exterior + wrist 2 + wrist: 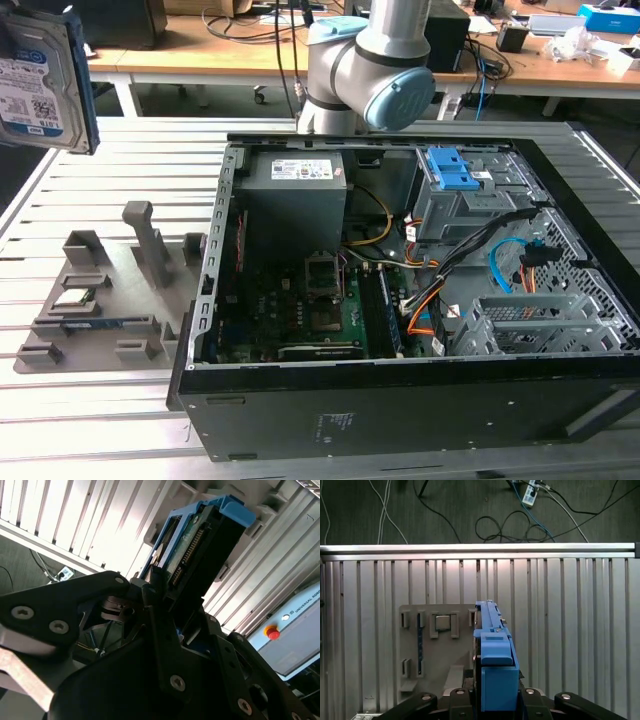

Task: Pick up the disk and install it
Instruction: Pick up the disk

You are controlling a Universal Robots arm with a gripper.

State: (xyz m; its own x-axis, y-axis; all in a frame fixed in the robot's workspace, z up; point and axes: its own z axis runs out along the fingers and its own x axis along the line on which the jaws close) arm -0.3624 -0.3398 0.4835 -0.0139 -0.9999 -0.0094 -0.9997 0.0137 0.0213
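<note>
Spanning the whole scene, a slatted aluminium table [110, 420]. An open computer case [400, 400] lies on its side on it toward the exterior view's right, boards and cables exposed. The robot arm [370, 70] stands behind the case. A grey fixture plate [100, 300] lies flat on the table, just beside the case on the exterior view's left. The disk [40, 75] is aloft at the exterior view's upper left, label showing, well apart from the case. In the first wrist view it hangs edge-on over the fixture plate. Clamped on it, the gripper [182, 612]: black fingers [160, 610] pinch the disk from either side.
</note>
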